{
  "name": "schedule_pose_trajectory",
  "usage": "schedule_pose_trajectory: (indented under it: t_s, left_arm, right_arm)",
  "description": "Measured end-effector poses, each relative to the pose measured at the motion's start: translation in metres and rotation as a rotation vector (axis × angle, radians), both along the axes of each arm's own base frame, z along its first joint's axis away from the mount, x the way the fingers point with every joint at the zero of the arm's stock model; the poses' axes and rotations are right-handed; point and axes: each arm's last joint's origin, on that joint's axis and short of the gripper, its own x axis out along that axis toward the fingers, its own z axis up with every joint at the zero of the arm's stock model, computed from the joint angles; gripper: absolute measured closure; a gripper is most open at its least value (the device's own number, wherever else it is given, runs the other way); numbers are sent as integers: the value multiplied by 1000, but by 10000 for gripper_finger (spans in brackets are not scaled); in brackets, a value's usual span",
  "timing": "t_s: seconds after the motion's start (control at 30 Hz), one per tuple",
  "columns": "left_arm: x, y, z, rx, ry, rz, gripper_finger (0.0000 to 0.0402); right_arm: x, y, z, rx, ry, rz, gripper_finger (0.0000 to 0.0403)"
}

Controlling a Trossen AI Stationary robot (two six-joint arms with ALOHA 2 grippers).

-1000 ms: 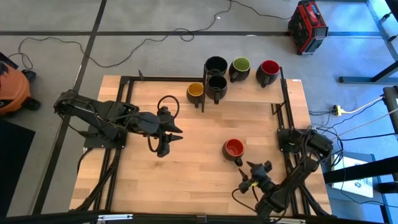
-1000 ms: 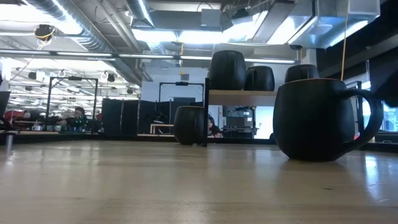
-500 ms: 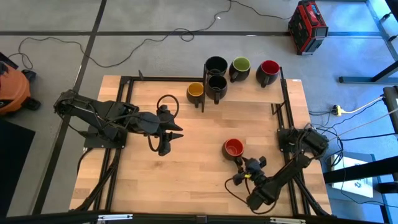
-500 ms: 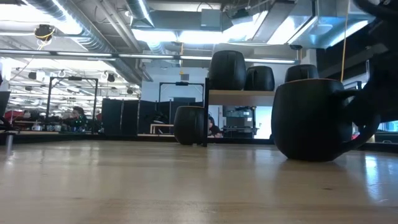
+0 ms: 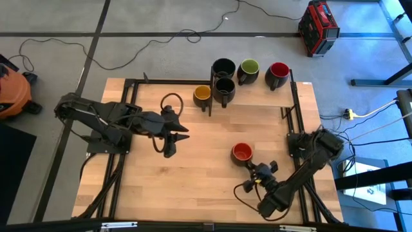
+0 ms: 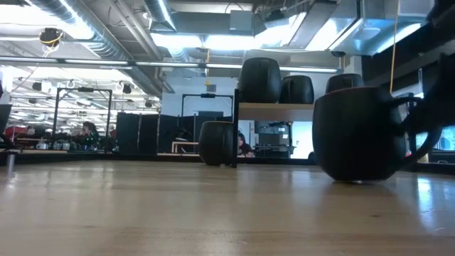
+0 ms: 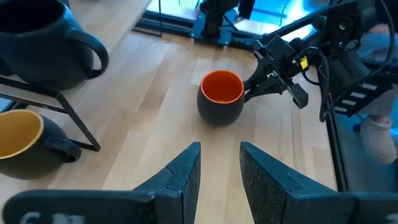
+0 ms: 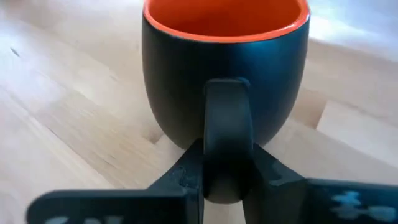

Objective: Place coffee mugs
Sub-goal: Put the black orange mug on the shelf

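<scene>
An orange-red-lined dark mug (image 5: 242, 153) stands right of the table's middle. My right gripper (image 5: 253, 167) is at its near-right side, shut on its handle. My left gripper (image 5: 175, 138) hovers left of centre, open and empty, pointing toward that mug (image 7: 220, 94). At the far edge a small rack (image 5: 257, 90) carries two black-lined mugs (image 5: 224, 67) (image 5: 225, 85), a green-lined mug (image 5: 249, 67) and a red-lined mug (image 5: 279, 69). A yellow-lined mug (image 5: 202, 94) sits at the rack's left end, on the tabletop. My right gripper pinches the mug's handle (image 8: 227, 134) between its two fingers (image 8: 186, 174), one on each flat side of the loop, low on it. The fingers come slanting down from the table's near-right side. The mug is upright, its base at the tabletop (image 6: 359, 178).
Black frame rails (image 5: 293, 103) run along the table's left and right sides. The bare wood (image 5: 193, 180) between the two arms is free. On the floor beyond the table lie cables, and a red case (image 5: 318, 26) stands there.
My right gripper has moved a little toward the orange-red mug and shut on its handle. The mug has shifted slightly where it stands.
</scene>
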Motion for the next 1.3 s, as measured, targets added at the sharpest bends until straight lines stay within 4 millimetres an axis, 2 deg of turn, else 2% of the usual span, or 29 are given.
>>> schedule_pose_trajectory:
  t_s: [0.3, 0.47, 0.67, 0.8, 0.97, 1.17, 1.3]
  left_arm:
    - [-26, 20, 22, 83, -82, 0, 296]
    - [-38, 36, 31, 159, -110, 25, 296]
    - [-58, 53, 36, 205, -99, 39, 296]
    - [-72, 64, 40, 248, -93, 72, 296]
    - [-78, 73, 43, 317, -95, 95, 296]
    - [-79, 81, 43, 325, -86, 126, 296]
    - [-78, 83, 43, 314, -85, 121, 296]
  right_arm:
    - [-15, -28, 76, 1, -55, -4, 358]
    - [-10, -58, 119, -31, -44, -50, 358]
    - [-5, -101, 153, -61, -132, -155, 358]
    - [-3, -130, 164, -86, -153, -249, 358]
    - [6, -161, 168, -142, -65, -318, 358]
    - [9, -180, 169, -156, -22, -350, 358]
    - [13, -188, 162, -131, -40, -362, 358]
